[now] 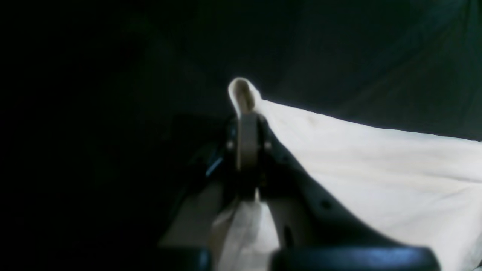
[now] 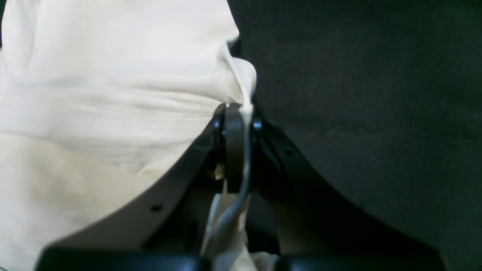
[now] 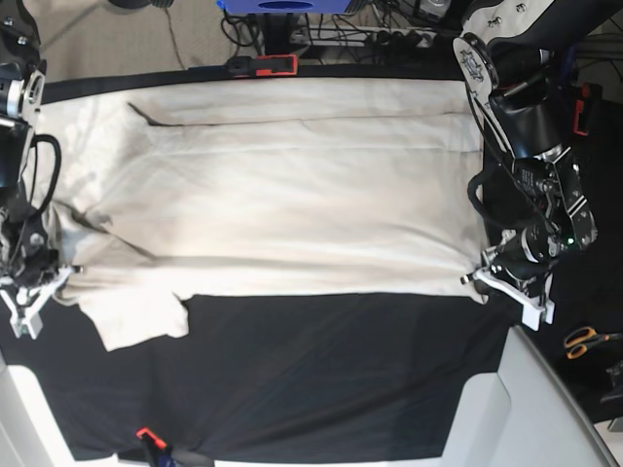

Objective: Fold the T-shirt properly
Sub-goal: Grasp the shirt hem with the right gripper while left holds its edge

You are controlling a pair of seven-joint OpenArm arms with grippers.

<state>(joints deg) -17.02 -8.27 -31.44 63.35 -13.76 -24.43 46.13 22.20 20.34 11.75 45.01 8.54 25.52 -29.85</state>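
One T-shirt (image 3: 273, 195), cream and plain, lay spread on the black tablecloth (image 3: 331, 379) that covered the bench. Its long axis ran across the base view, side to side, parallel to the cloth's far edge. A short sleeve (image 3: 136, 316) hung out from the shirt's near edge at that view's left, so the shoulder end pointed toward my right arm and the hem end toward my left arm. The near edge of the body ran as a fairly straight line between my two claws.

My left claw (image 1: 246, 109) was clamped together on a corner of the T-shirt; a small loop of cloth stuck up past the tips, and the fabric ran away taut to one side of it. My right claw (image 2: 237, 113) was likewise closed on cloth, a bunched fold squeezed between the pads, the rest of the shirt billowing beside it.

Count: one T-shirt, two claws, both gripping it at opposite ends of its near edge. One pair of orange-handled scissors (image 3: 587, 341) lay beyond the shirt's hem end, off the tablecloth. Three red clamps pinned the tablecloth, one (image 3: 263, 65) just past the shirt's far edge, one (image 3: 146, 435) behind my left arm, one at the cloth's near edge, well apart from the shirt.
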